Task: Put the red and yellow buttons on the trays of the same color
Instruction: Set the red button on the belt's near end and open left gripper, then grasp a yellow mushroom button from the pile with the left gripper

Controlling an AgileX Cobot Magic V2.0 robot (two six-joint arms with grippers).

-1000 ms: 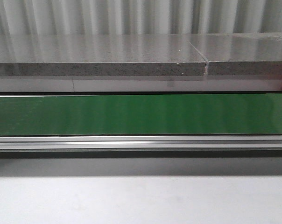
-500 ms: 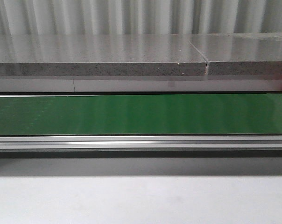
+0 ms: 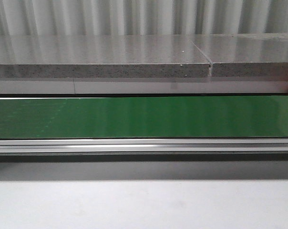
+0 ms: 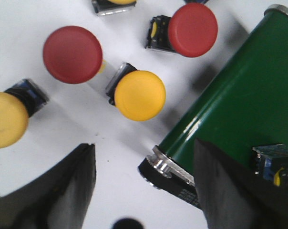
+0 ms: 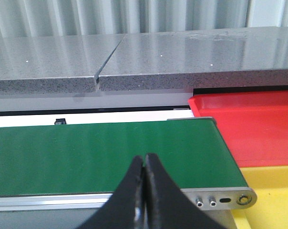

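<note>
beneath the left gripper [image 4: 144, 191], whose 2 dark fingers stand wide apart with nothing between them, a yellow button [image 4: 139, 94] lies on the white table [image 4: 63, 129] just beyond the gap, near the green conveyor belt [image 4: 244, 109]. 2 red buttons [image 4: 72, 54] [image 4: 192, 29] lie farther out, and another yellow button [image 4: 5, 119] sits off to one side. the right gripper [image 5: 144, 191] has its fingers pressed together, holding nothing, facing the belt's end beside the red tray [image 5: 258, 119] and yellow tray [image 5: 277, 191].

Green conveyor belt [image 3: 144, 117] before grey stone ledge [image 3: 101, 57]
</note>
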